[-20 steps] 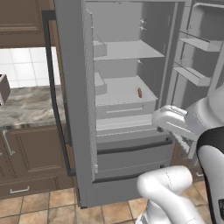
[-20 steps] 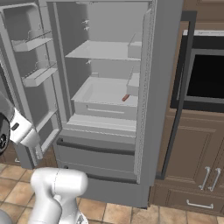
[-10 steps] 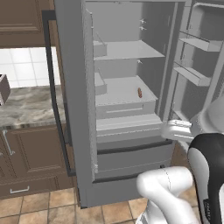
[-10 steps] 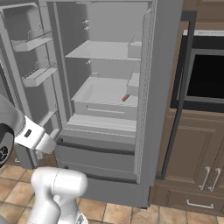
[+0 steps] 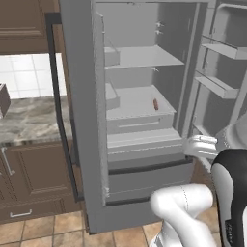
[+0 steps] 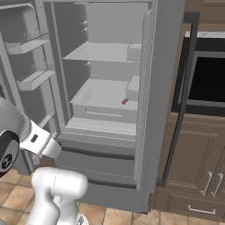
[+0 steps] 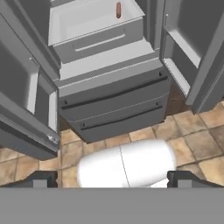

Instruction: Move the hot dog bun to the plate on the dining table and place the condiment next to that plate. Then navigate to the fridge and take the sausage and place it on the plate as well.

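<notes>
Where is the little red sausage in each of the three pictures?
Left base view: sausage on the fridge's lower shelf, right of middle.
Right base view: sausage just left of the picture's middle, by a small bin.
Hand view: sausage at the top edge.
Shared landmark: the drawer front below it.

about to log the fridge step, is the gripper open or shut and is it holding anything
gripper: open, jaws spread wide, holding nothing; the sausage lies on its fridge shelf.
</notes>
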### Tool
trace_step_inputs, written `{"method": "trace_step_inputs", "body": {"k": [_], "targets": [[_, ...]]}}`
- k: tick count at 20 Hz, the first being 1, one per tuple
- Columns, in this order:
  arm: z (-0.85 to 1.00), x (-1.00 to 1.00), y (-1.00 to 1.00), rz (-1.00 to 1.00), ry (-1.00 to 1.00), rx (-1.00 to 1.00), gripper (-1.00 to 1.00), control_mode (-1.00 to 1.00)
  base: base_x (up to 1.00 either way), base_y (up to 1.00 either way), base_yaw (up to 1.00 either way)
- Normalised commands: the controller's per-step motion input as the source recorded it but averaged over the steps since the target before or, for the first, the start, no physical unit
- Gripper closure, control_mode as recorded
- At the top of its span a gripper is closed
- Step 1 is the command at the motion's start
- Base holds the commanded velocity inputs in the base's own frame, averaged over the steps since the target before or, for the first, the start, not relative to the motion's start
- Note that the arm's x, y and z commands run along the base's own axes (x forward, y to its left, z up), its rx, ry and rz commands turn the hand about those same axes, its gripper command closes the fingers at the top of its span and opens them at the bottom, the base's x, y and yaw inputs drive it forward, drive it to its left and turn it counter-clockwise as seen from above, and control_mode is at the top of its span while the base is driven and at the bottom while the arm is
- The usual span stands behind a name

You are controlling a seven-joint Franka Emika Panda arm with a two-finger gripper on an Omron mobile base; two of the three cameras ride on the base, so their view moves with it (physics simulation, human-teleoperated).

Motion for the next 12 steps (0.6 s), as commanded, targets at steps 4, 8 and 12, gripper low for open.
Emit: {"method": "trace_step_inputs", "body": {"k": [4, 8, 12], "targets": [[0.0, 0.0, 0.0, 0.0, 0.0, 0.0, -1.0, 1.0, 0.73, -0.01, 0.0], [0.0, 0.0, 0.0, 0.0, 0.0, 0.0, -1.0, 1.0, 0.71, -0.09, 0.0], [0.0, 0.0, 0.0, 0.0, 0.0, 0.0, -1.0, 1.0, 0.69, -0.13, 0.0]]}}
